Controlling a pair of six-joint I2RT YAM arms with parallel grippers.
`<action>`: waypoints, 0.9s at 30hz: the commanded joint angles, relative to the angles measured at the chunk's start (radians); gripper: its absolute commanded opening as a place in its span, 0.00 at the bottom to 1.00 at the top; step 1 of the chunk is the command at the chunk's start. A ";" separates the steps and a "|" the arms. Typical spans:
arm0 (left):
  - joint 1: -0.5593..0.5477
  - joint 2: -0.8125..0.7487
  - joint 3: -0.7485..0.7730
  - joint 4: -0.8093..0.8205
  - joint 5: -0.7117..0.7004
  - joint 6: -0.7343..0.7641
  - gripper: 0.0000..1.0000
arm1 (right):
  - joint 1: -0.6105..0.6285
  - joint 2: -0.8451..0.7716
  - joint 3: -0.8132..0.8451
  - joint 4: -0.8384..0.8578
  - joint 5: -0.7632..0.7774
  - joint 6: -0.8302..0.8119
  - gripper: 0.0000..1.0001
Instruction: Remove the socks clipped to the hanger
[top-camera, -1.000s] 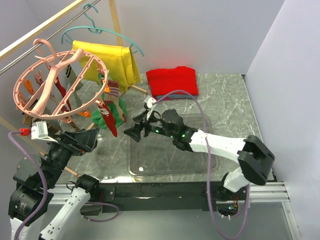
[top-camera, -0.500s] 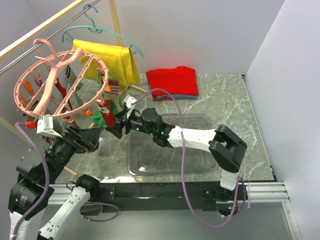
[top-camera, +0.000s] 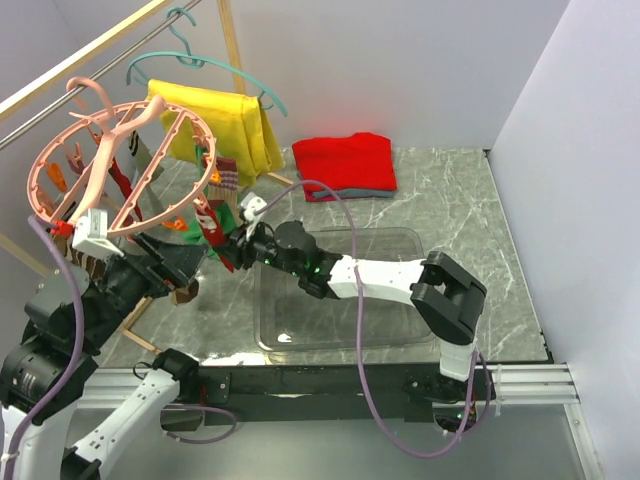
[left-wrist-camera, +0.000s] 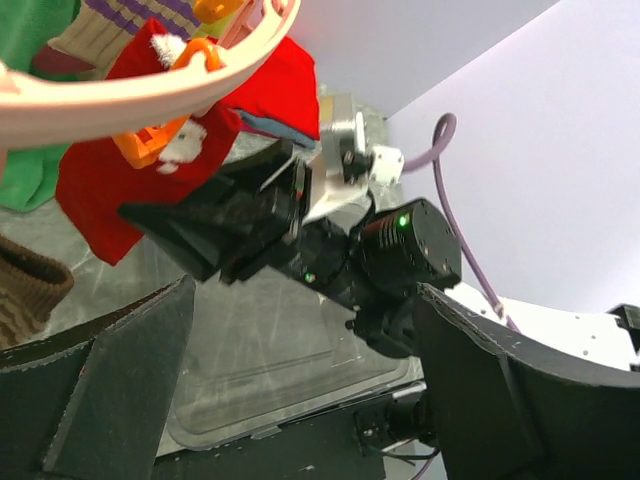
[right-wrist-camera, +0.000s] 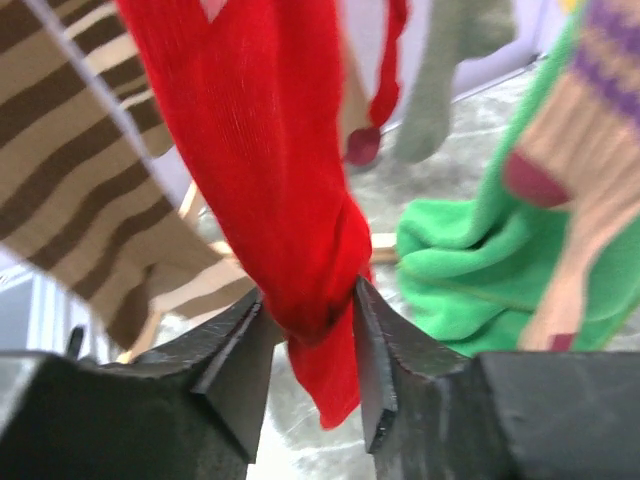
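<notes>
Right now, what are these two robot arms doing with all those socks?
The right gripper is pinching the red sock, which hangs clipped to the pink ring hanger, probably to pull it off. The left gripper sits wide open just below the hanger, holding nothing. A striped sock hangs beside the red one.

walls: plain, pale | table: grey marbled top | wooden rail: slanting, upper left | light: even

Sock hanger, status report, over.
Right gripper shut on red sock, left gripper open below hanger. Red sock still clipped. Close beside it: striped sock, green sock.
</notes>
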 joint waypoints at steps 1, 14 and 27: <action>-0.002 0.071 0.082 -0.041 -0.039 0.064 0.93 | 0.048 -0.074 0.034 -0.047 0.048 -0.015 0.36; -0.004 0.205 0.173 -0.106 -0.119 0.069 0.89 | 0.203 -0.193 0.024 -0.230 0.356 -0.064 0.00; -0.004 0.259 0.188 -0.020 -0.193 0.090 0.77 | 0.366 -0.176 0.129 -0.371 0.830 -0.184 0.00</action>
